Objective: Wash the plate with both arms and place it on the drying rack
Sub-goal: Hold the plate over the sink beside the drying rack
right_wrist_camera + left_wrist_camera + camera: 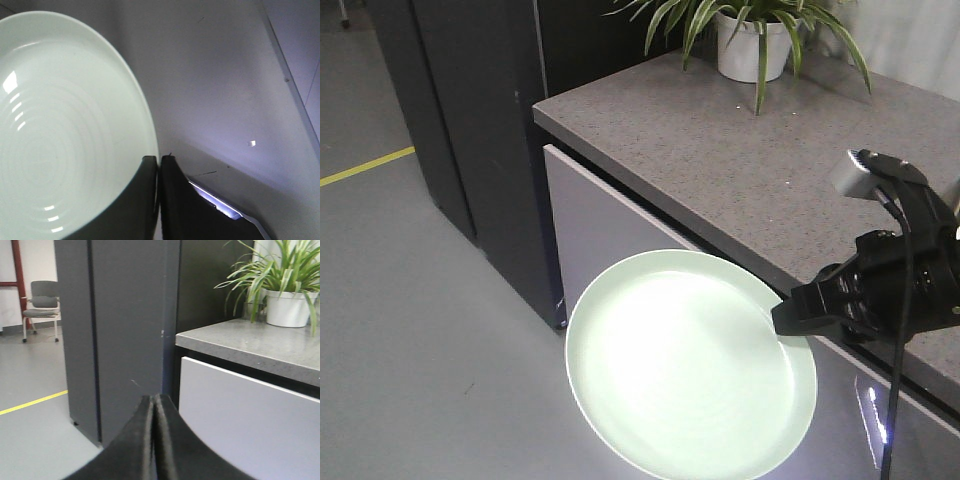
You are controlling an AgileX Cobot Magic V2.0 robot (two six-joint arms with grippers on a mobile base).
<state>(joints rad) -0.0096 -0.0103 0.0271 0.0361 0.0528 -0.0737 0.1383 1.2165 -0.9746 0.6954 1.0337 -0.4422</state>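
Front-facing view: the round pale mint-green plate (690, 365), smooth with a low upturned rim, hangs in the air before a pale grey drawer front (610, 230), above the grey floor (420, 330). Glare washes out its centre, and its lower edge reaches the bottom of the frame. The bulky black right gripper (788, 318) is clamped on the plate's right rim, and the arm behind it is cut off at the right edge. A small grey camera module (853, 172) sits on top, and a black cable (898, 380) hangs down from it. Behind is a grey speckled countertop (720, 130) with a white plant pot (750, 45), cropped at the top.

Left wrist view: the black left gripper (156, 405) has its jaws pressed together on nothing. Only the fingers show. Beyond them stand a dark grey cabinet (125, 315) and a grey chair (42, 302).

Right wrist view: the plate fills the left side, cut off at the left and bottom. Faint rings show on its surface. The black fingers (145, 200) cover the pinched rim.
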